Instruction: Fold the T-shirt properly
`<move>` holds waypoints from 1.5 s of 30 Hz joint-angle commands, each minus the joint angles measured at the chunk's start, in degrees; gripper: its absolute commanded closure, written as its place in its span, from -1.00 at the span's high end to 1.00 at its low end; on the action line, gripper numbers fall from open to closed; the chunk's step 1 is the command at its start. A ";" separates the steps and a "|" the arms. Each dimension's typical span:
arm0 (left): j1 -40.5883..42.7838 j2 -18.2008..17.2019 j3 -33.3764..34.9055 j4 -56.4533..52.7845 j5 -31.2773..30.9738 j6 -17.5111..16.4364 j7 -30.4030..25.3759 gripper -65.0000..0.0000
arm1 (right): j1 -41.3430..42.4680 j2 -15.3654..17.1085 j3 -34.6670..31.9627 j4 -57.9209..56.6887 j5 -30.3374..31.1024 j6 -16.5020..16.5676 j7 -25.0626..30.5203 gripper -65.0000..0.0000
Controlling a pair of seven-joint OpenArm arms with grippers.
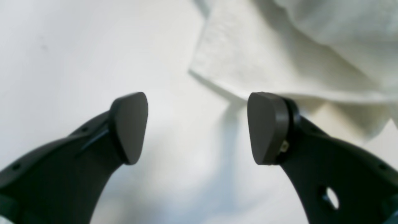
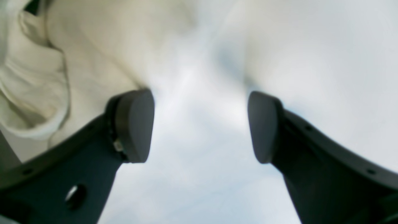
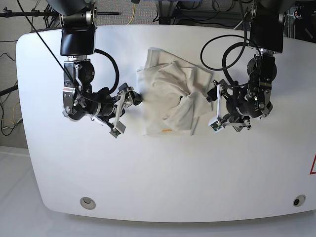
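The T-shirt (image 3: 173, 96), white cloth, lies crumpled in a heap at the middle of the white table, a small yellow-orange mark (image 3: 167, 131) showing near its front edge. My left gripper (image 3: 213, 109) stands open just right of the heap. In the left wrist view the left gripper (image 1: 197, 127) has nothing between its pads, and a T-shirt (image 1: 264, 56) edge lies just beyond the right pad. My right gripper (image 3: 126, 111) is open at the heap's left side. In its own view the right gripper (image 2: 200, 126) holds nothing, with the T-shirt (image 2: 77, 53) folds behind the left pad.
The white table (image 3: 158, 173) has rounded corners and reaches well in front of the shirt. Two small round insets sit near the front edge (image 3: 88, 201) (image 3: 296, 201). Cables and stands crowd the back edge (image 3: 148, 7).
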 commanded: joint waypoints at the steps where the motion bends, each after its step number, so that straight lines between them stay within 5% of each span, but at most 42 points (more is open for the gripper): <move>1: -1.69 -0.17 -0.12 0.42 -0.61 -0.06 -1.11 0.44 | 2.03 -0.16 0.75 2.36 3.82 0.38 0.65 0.36; 9: -1.41 0.27 0.08 1.42 -1.17 -0.06 -0.87 0.44 | 1.19 -1.66 1.28 4.21 7.28 0.38 0.20 0.35; 31: -2.97 3.40 0.70 -1.25 -0.22 -0.06 -1.05 0.43 | -3.38 -7.57 -2.95 3.65 4.31 0.38 9.24 0.31; 45: -2.82 2.85 0.82 -0.47 0.27 -0.06 -1.16 0.42 | 0.35 -10.13 -7.92 3.78 2.96 0.38 6.55 0.31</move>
